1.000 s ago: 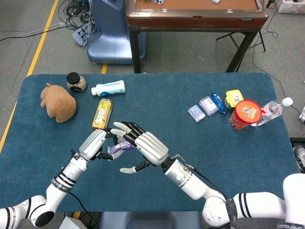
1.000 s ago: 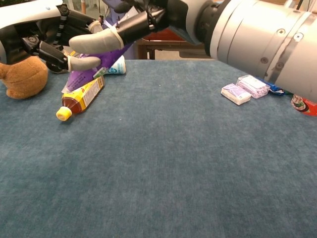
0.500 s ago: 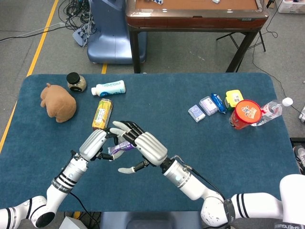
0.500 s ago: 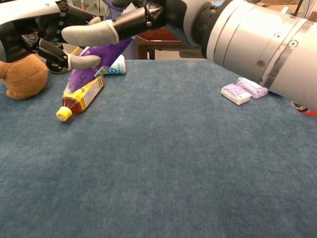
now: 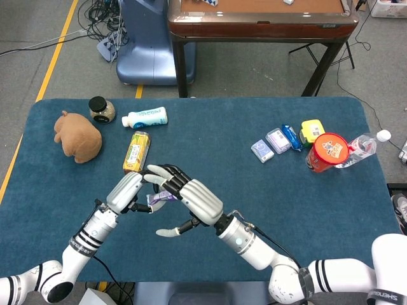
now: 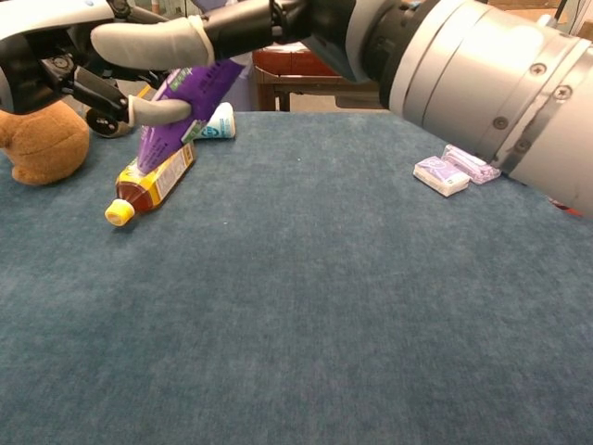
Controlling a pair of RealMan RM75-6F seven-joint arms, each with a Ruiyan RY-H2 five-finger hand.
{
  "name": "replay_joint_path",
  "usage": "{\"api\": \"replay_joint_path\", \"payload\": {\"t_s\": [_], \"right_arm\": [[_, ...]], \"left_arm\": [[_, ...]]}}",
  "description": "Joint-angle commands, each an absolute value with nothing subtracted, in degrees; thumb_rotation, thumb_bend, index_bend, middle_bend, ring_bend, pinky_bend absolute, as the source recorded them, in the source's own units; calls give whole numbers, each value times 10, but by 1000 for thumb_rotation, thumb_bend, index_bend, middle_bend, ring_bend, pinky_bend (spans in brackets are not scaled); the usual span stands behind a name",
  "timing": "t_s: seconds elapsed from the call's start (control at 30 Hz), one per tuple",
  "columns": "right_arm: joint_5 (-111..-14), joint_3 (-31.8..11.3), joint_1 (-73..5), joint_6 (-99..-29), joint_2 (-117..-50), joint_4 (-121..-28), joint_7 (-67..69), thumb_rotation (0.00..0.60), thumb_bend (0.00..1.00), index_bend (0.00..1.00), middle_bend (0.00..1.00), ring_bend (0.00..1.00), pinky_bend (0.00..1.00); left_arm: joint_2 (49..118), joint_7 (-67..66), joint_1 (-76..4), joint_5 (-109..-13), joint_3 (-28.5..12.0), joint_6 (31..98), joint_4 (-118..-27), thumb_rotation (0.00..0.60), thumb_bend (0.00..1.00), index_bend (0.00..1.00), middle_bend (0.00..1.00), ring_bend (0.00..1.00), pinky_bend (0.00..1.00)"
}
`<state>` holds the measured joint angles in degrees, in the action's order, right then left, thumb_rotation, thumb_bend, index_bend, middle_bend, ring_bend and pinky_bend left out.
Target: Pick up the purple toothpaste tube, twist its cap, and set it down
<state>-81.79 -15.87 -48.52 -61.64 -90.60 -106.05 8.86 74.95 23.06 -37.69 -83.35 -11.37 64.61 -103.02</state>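
Purple toothpaste tube (image 6: 185, 109) is hanging tilted above the table (image 6: 324, 306), left hand (image 5: 124, 192) gripping its body. Right hand (image 5: 191, 198) is reaching over its upper end; grasp unclear.

Grey floor (image 5: 57, 63) crossed by a yellow line (image 5: 58, 49). Beyond the blue tabletop (image 5: 210, 127), a brown wooden table (image 5: 261, 19), a blue chair (image 5: 145, 54), tangled cables (image 5: 102, 16).

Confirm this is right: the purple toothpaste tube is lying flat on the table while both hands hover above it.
Not right. The purple toothpaste tube is lifted off the table, held in the left hand, with the right hand at its upper end. The chest view shows it in the air.
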Motion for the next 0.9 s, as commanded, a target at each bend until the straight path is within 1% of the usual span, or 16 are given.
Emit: {"api": "replay_joint_path", "payload": {"t_s": [0.03, 0.7, 0.9], "right_arm": [[-823, -158, -486, -618, -908, -1059, 92, 413, 0, 0, 0, 0, 0], [-825, -152, -485, -616, -907, -1064, 73, 412, 0, 0, 0, 0, 0], [-837, -151, -479, -626, -891, -1079, 70, 411, 0, 0, 0, 0, 0]], "left_arm": [[749, 230, -377, -833, -114, 645, -1030, 600, 580, 649, 793, 537, 325], [744, 228, -379, -830, -117, 644, -1035, 600, 580, 649, 794, 537, 325], [746, 226, -375, -836, -110, 648, -1027, 600, 580, 649, 794, 536, 325]]}}
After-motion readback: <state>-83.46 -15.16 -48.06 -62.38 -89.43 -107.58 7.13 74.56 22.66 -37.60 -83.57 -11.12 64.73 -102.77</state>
